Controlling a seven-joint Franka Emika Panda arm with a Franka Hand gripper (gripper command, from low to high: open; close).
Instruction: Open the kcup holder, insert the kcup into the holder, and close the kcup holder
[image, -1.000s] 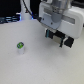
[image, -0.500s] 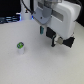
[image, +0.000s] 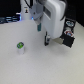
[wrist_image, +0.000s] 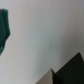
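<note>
The small white cylindrical kcup with a green top (image: 20, 46) stands lower left on the white tabletop (image: 30, 67); the gripper (image: 42, 33) hangs upper centre, jaws' state unclear.

Obscured and cropped items

Kcup holder (image: 67, 39): partly hidden behind the arm, front blurred. Gripper (image: 41, 33) beside it: jaw state unreadable. Wrist view: blurred throughout.

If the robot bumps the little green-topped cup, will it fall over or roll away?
The kcup looks small and squat, standing upright on the white table, so it probably slides before it tips. Its round body would likely roll if knocked onto its side. It looks light, so a nudge should move it.
</note>
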